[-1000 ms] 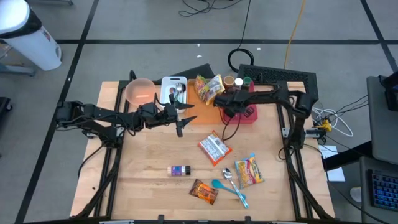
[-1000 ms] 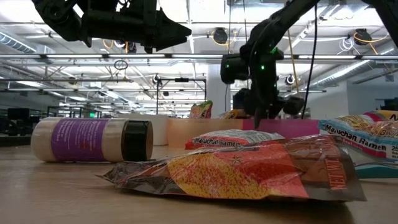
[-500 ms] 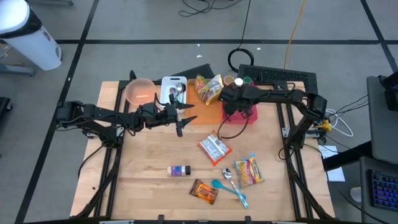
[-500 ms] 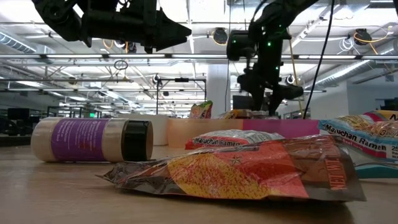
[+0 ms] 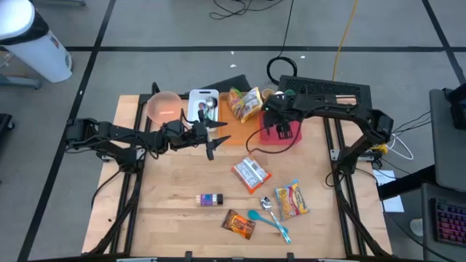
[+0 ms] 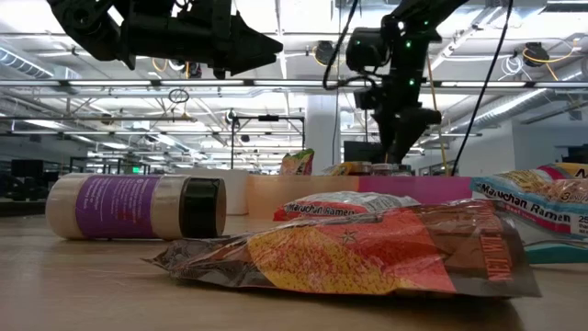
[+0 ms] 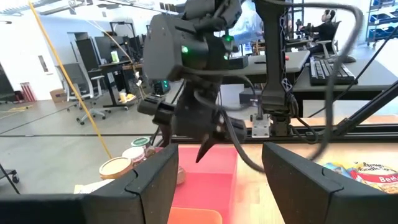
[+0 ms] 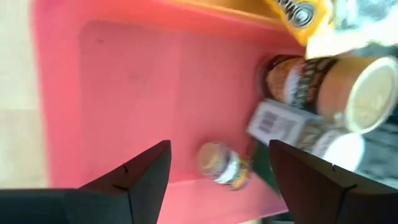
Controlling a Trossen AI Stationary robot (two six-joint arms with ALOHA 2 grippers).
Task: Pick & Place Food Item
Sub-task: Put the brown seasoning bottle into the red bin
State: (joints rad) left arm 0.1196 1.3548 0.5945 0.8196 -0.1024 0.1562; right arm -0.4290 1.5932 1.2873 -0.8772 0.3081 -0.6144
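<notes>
Jar [image 8: 222, 163] lying in pink tray [image 8: 124, 93] | right tool [image 8: 214, 171] above, fingers apart, empty

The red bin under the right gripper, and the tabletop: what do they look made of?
Red bin: probably plastic, with a smooth matte, evenly coloured surface and rounded moulded corners. Tabletop: looks like light wood, pale tan with faint plank lines; whether solid or laminate can't be told.

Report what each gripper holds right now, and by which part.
Nothing is held. The right gripper hangs open above the pink tray, a small jar lying below it. The left gripper is open and empty at mid-table.
</notes>
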